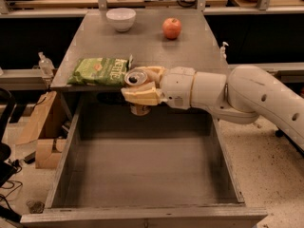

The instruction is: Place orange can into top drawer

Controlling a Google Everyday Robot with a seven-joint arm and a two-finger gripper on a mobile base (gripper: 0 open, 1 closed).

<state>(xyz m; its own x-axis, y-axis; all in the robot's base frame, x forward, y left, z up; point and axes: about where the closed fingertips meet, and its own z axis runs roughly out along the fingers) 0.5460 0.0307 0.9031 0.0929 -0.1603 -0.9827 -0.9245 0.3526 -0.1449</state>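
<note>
Far L on counter [156, 49] (flat grey metal top): green chip bag [99, 71], crinkly foil, lying flat at the front-left edge. Behind it, near the back edge: white bowl [120, 19], round, smooth, glossy.

Orange can [137, 78] is just beside the bag's R end; contact w/ the bag can't be told. Small cyl., silver top w/ pull tab facing up toward the camera. The body hangs past the counter's front edge, above the rear of the top drawer [66, 141], not inside it.

Gripper [138, 84]: tan, blocky jaws closed on the can, one on each side of the upper body.

Apple [172, 28]: round, reddish-orange, back-centre of the counter, well apart from the can.

Arm [251, 96]: smooth white shell in rounded segments. Enters from the R edge and runs approx. horizontal to the L, wrist at the counter's front edge.

Drawer pulled fully out: wide, shallow, matte grey metal, plain flat walls.
</note>
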